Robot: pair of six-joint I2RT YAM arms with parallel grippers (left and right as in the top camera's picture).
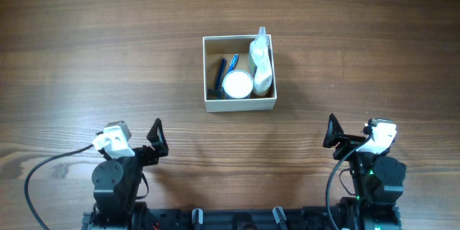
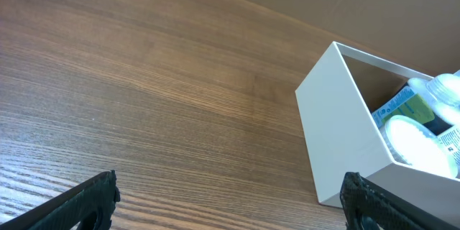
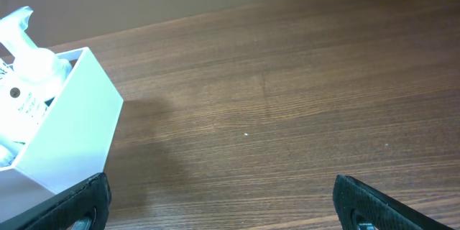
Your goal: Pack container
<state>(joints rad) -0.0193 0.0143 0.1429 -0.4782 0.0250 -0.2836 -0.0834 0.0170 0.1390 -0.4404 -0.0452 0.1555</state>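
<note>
black left gripper point(image 2: 228, 190) and right gripper point(image 3: 221, 190) both agape, empty, raised, well short of the container point(image 1: 241, 104)

**White box, brown table, black grippers**

The table point(image 1: 86, 57) is mid-brown wood, streaked with finer, darker grain lines. The box point(image 1: 239, 104) has plain white walls and a tan inside. Among its contents, the round tub point(image 1: 237, 84) shows a white lid, and the bottle point(image 1: 261, 61) is white with small dark print and a clear-looking top. One handle point(image 1: 232, 63) is bright blue, and the second handle point(image 1: 218, 73) is a darker blue. In the left wrist view a packet point(image 2: 402, 104) shows teal and green. The left gripper point(image 1: 157, 136) and right gripper point(image 1: 332, 132) are matt black, the casings point(image 1: 113, 138) on the wrists are white, and the cable point(image 1: 43, 169) is black.
</note>
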